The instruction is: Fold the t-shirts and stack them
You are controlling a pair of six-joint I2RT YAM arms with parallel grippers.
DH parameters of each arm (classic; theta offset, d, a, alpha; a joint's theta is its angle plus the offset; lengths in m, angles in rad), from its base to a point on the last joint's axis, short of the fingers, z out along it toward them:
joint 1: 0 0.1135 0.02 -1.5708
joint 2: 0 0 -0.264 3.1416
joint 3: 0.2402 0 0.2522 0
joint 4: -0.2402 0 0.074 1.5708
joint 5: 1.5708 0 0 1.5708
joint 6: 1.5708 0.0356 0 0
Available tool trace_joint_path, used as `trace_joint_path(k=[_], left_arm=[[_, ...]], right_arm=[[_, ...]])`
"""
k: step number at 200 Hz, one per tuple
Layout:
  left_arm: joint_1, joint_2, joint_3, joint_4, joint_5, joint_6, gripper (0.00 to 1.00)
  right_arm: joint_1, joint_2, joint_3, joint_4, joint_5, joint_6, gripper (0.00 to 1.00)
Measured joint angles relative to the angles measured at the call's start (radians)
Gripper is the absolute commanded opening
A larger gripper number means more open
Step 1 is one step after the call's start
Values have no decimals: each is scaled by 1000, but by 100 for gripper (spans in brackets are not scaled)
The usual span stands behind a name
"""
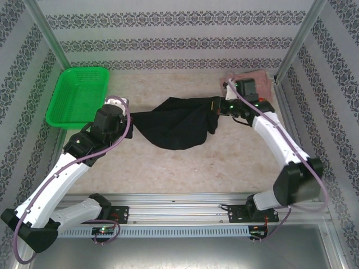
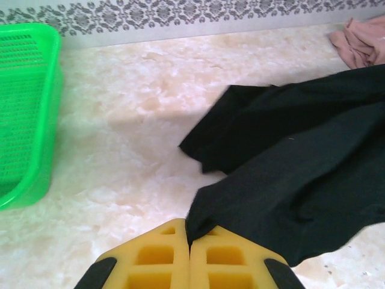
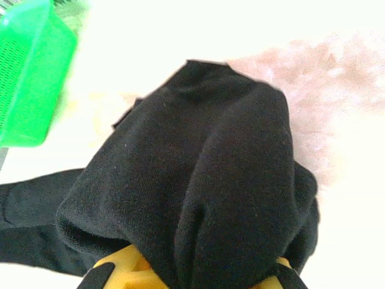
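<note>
The left gripper [image 2: 189, 236] and the right gripper [image 1: 217, 106] each pinch one end of the black t-shirt [image 1: 174, 126], which is stretched across the middle of the table [image 1: 185, 168]. The right one seems to hold a thick bunch, so the cloth may slip or stay twisted. The near side is bare, but the green basket [image 1: 56, 101] and the pink t-shirt [image 1: 258, 75] crowd the far corners.

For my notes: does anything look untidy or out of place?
The pink t-shirt lies crumpled in the far right corner; the black t-shirt is bunched, not flat, held by the left gripper and right gripper.
</note>
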Motion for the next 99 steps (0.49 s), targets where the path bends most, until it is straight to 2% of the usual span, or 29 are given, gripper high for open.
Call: trace_joint_path(k=[26,53,99], left_arm=[[19,11,0,-1,-5,0,0],[32,24,0,-1,-6,0,0],[50,24,-13,0,-5,0,0]], right_arm=[[-10,-62,56,-87,-47,-18,7],[14,-57,136,-178,-120,-20,13],[155,27,167,-271,-162,-19,15]])
